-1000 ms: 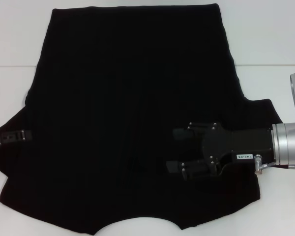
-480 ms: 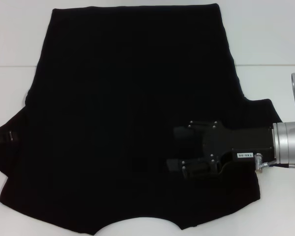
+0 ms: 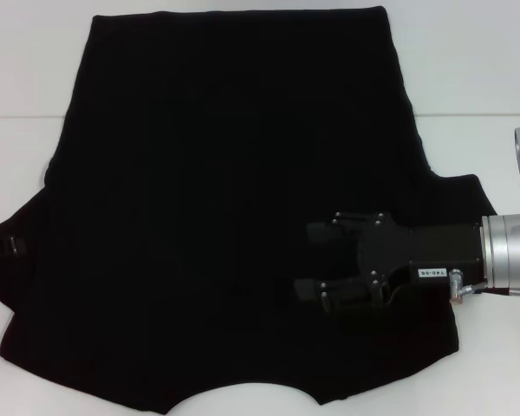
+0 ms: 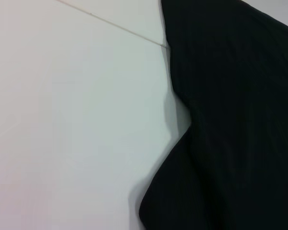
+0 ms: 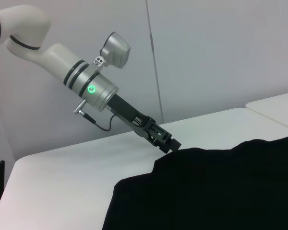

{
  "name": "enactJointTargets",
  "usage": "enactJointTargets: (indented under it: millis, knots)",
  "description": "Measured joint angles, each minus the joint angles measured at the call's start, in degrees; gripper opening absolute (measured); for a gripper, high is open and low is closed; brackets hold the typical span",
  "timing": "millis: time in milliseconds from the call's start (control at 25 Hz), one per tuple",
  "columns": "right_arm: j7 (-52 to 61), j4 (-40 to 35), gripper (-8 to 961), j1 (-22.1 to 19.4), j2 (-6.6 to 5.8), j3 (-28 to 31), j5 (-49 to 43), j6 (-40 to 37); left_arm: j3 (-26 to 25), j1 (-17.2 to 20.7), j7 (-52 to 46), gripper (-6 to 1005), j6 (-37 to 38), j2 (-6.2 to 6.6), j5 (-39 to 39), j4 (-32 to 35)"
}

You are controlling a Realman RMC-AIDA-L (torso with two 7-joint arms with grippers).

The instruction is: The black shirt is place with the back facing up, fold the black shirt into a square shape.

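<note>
Black cloth covers most of the white bench (image 3: 485, 69): the shirt (image 3: 234, 173) lies flat and spread, no lettering showing, its straight hem on the far side and the curved neckline at the near edge, so its long axis runs away from the robot; both sleeves stick out sideways, unfolded. The right gripper (image 3: 316, 260) reaches in from the right, over the shirt's right half near the sleeve, its two fingers (image 3: 325, 232) spread apart with only dark cloth showing between them; whether they touch the fabric or hover just above it is hard to judge from overhead. The left gripper (image 3: 7, 245) shows as a sliver at the left sleeve's outer edge; the right wrist view has it (image 5: 164, 140) angled down to that edge, fingertips at the cloth, but I cannot tell whether they are spread or pinching. The left wrist view gives only bare bench beside the sleeve's edge and the notch where sleeve meets body. No fold looks made yet, so the task seems at its start. The relation that matters: each sleeve lies outward from the body across the shirt's long axis, and each arm is nearest its own side, so a first fold would likely carry a side inward toward the centreline; the right fingers already sit inboard of their sleeve.
</note>
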Motion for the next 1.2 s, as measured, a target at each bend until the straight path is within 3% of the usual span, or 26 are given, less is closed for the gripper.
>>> enactJointTargets:
  millis: [760,880,1200]
  knots:
    - [0.0,0.0,909,0.0,0.00,0.1,0.7,0.0,0.4,-0.6,0.7,884,1.1,0.10,1.4,-0.8]
    - [0.0,0.0,909,0.0,0.00,0.1,0.8,0.0,0.4,-0.7,0.5,674,1.0,0.12,1.4,-0.8]
    - [0.0,0.0,907,-0.1,0.00,0.1,0.8,0.1,0.4,-0.7,0.7,339,0.5,0.16,1.5,-0.8]
